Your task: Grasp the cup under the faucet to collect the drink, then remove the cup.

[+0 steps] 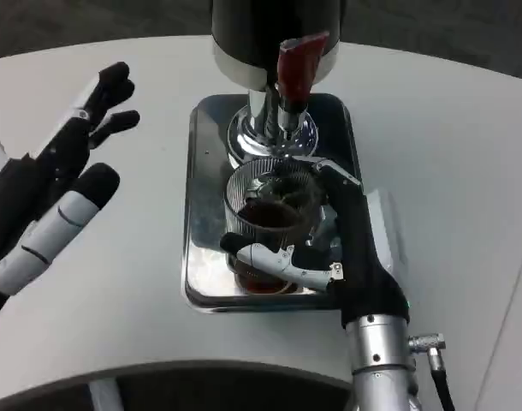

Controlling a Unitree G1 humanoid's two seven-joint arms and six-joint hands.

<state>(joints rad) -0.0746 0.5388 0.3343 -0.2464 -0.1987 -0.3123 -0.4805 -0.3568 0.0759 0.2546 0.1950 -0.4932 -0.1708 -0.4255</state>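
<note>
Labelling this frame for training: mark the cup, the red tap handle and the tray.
cup (265, 224), head view, ribbed clear wall above the dark drink.
red tap handle (297, 64), head view, middle of the lever.
tray (206, 171), head view, bare left side.

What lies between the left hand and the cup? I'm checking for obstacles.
Head view: only bare white table and the metal tray's rim separate the left hand from the cup.

Cup is seen as clear ribbed plastic or glass, dark liquid inside. Tray is polished mirror-like metal. Dispenser body is glossy black with a chrome base; faucet lever is glossy red plastic. Table is matt white, smooth. Right hand is shown in black and white plastic, forearm in brushed silver metal.
</note>
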